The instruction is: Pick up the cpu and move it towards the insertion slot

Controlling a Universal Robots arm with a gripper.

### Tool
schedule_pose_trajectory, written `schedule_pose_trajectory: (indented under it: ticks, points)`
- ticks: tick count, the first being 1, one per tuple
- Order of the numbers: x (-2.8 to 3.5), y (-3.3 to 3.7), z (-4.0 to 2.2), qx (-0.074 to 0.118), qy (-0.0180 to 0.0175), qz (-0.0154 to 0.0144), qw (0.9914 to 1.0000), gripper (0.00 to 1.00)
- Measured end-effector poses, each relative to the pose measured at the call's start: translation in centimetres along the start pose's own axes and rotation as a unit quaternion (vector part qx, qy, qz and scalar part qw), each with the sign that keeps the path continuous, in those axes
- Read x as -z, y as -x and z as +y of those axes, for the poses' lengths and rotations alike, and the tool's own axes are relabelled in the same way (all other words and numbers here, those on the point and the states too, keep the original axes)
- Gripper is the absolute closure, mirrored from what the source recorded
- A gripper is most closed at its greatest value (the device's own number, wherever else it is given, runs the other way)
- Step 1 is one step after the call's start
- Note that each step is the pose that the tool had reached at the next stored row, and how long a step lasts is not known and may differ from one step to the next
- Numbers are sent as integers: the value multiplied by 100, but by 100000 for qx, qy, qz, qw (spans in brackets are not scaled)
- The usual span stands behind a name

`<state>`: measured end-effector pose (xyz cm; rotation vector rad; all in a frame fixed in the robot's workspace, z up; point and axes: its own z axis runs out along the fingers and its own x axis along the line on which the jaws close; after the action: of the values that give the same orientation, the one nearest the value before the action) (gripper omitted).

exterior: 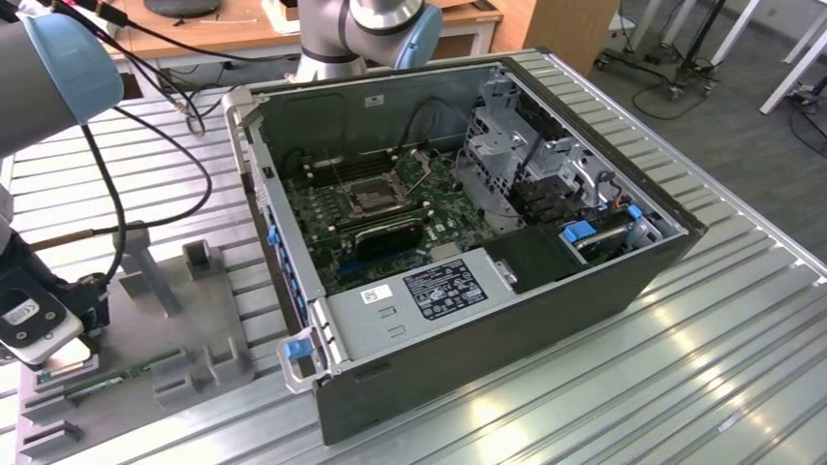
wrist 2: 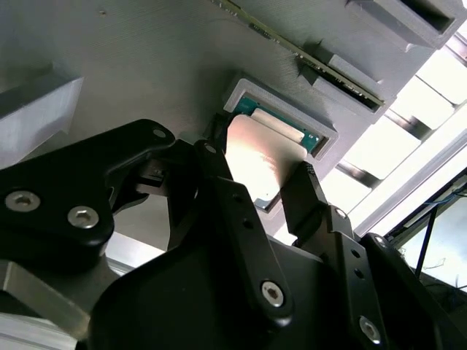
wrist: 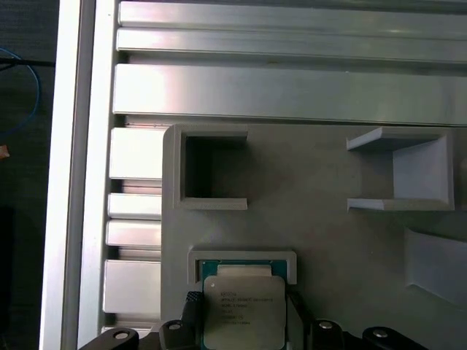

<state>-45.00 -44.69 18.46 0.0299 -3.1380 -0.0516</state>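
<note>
Gripper (wrist 2: 257, 162) is down over the grey fixture tray (exterior: 220, 310) on the desk (exterior: 621, 387), at 8 o'clock in the exterior view. The cpu (wrist 2: 257, 149) sits in its shallow grey nest (wrist 2: 328, 133) on that tray. In both wrist views it lies directly between the fingers (wrist 2: 219, 182), one on each of two opposite edges, drawn in narrow to the chip's width. I judge them closed on it (the contact itself is hard to confirm), with the chip not yet clear of the nest. Square part, so no long axis to mind. Memory stick (wrist 2: 321, 62) lies just beside the nest. The insertion slot (exterior: 368, 199) is on the board inside the open computer case (exterior: 427, 358), well apart from the gripper, at roughly 2 o'clock from it in the exterior view, beyond the case wall
</note>
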Motion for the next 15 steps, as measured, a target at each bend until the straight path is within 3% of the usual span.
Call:
schedule_pose_trajectory:
  ticks: [10,15]
  points:
    - [6,0,0,1,5,7,100000,46]
    - [46,0,1,0,3,6,100000,46]
